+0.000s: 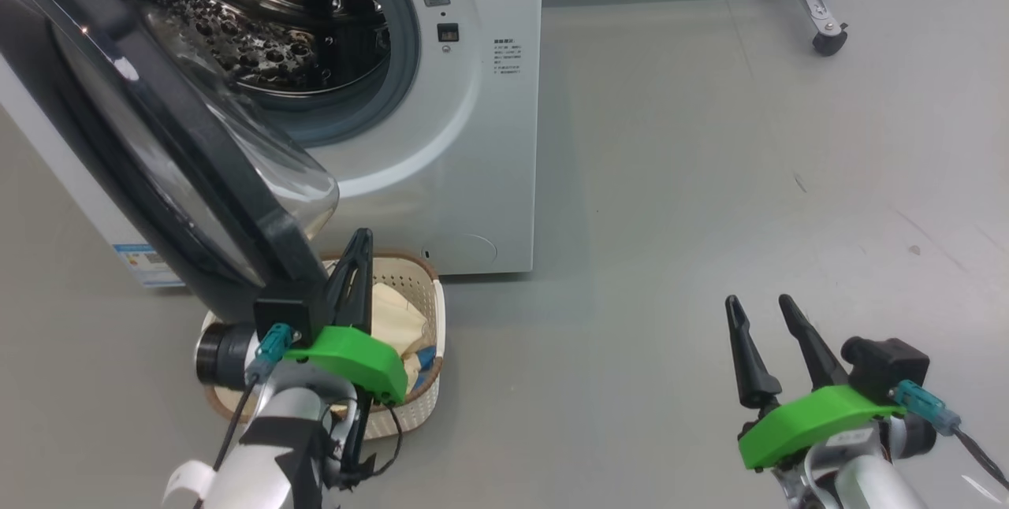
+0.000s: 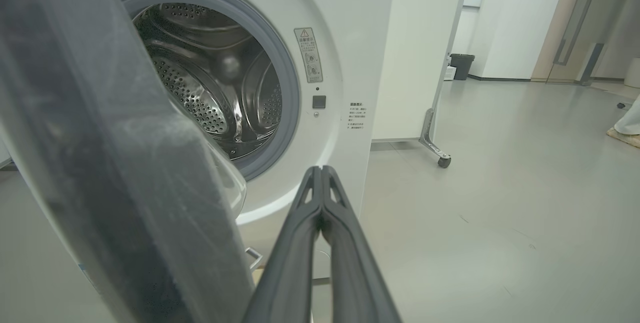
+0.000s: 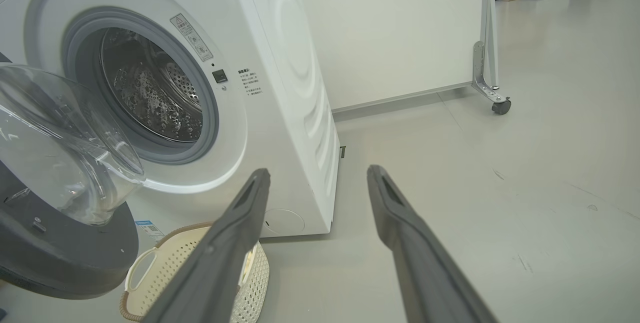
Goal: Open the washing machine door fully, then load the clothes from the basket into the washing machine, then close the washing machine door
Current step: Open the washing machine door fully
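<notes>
The glossy black-rimmed washing machine door [image 1: 197, 178], clear glass bowl bulging, hangs open above the perforated cream basket [image 1: 426, 296] on the floor, soft pale clothes [image 1: 394, 312] inside. The left fingers [image 1: 356, 265], pressed together and empty, rise just beside the door's rim. The white washing machine [image 1: 473, 139] shows its steel drum. The right fingers [image 1: 745, 351] stand spread, holding nothing.

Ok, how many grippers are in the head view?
2. Left gripper, shut, lower left beside the door, above the basket; right gripper, open, lower right over the floor.
</notes>
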Controlling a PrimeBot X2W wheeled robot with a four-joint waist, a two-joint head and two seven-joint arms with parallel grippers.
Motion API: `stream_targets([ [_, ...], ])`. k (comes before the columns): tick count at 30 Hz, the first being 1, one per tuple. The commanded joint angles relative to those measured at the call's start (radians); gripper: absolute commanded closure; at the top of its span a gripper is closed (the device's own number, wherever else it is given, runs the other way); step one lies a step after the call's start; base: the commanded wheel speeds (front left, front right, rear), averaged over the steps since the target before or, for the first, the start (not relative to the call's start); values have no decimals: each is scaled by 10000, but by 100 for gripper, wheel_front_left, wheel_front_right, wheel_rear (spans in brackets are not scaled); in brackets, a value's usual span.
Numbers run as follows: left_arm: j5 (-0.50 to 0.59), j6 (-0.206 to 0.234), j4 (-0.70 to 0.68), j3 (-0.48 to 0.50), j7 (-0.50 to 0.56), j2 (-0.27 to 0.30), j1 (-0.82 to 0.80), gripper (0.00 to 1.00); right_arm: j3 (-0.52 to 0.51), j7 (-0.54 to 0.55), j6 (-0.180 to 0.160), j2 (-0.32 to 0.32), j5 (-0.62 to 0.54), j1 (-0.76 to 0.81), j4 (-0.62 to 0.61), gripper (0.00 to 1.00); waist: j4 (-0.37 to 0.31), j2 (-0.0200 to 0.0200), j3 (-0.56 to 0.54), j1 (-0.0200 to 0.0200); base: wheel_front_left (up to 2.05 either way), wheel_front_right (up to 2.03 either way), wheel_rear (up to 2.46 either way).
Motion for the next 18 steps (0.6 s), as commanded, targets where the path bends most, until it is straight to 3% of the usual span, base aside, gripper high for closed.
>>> stream_targets([
  [1, -146, -46, 9, 463, -52, 172, -712, 100, 211, -97, 40, 25, 35, -494, -287, 0, -18, 0, 13, 0, 0, 0, 0],
  [18, -157, -163, 683, 892, -63, 290, -645, 100, 178, -97, 40, 36, -14, -431, -255, 0, 157, 0, -45, 0, 0, 0, 0],
])
